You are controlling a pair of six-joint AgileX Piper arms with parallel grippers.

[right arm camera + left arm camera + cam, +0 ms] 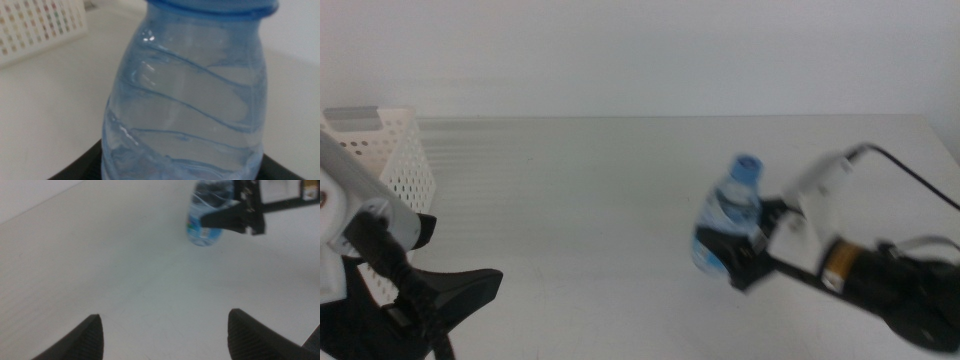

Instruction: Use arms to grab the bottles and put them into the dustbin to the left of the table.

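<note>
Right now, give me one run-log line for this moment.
right gripper: around bottle, tilted, lifted off table | left gripper: open, waiting near bin

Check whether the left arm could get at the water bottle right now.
Probably not: the right gripper is already around the water bottle. The left gripper waits open, with bare table between.

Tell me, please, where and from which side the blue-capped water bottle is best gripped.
Grip the water bottle around its lower body, below the narrowing shoulder, coming in level from the table's right side. It is held tilted above the table, and its ribbed wall is widest there. The right gripper already straddles that part; the left gripper waits, open, near the dustbin.
</note>
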